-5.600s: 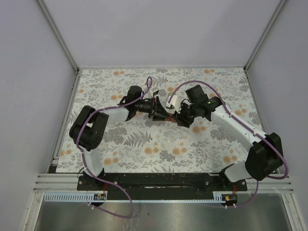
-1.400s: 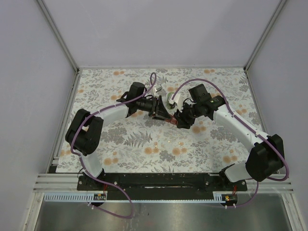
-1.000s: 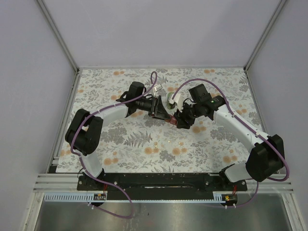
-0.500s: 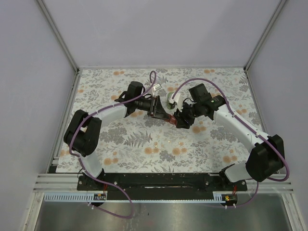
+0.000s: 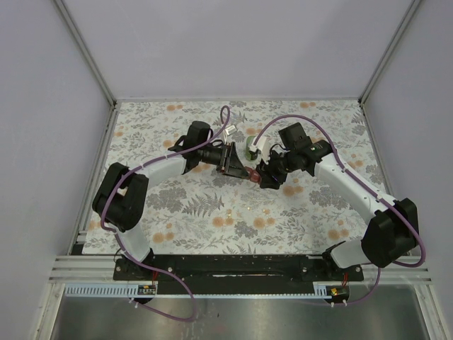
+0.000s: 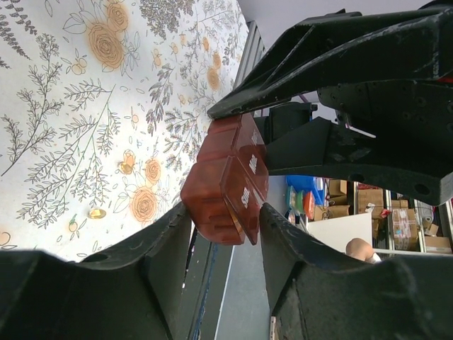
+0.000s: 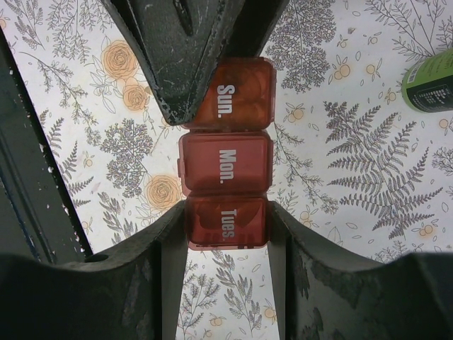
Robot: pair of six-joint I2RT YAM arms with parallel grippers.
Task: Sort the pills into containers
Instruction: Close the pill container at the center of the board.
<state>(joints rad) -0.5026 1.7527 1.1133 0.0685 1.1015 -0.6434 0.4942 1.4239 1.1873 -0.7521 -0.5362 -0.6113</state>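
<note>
My left gripper (image 6: 225, 216) grasps the dark-red pill box (image 7: 225, 152) at its Sun. end; right gripper (image 7: 225, 216) clamps the Tues. end; green bottle (image 7: 432, 85) lies nearby.

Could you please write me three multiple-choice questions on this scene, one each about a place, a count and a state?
1. Where is the bottle?
A) on the cloth, apart from the box
B) inside the box
C) on top of the box

2. How many lids show a day name in the right wrist view?
A) one
B) three
C) seven

3. How is the box held?
A) not at all, it lies free
B) by the right gripper alone
C) by both, with the left gripper at the Sun. end

Answers:
1 A, the bottle sits on the cloth off to the box's side.
2 B, Sun., Mon. and Tues. can be read.
3 C, each gripper's fingers flank one end of the box.
</note>
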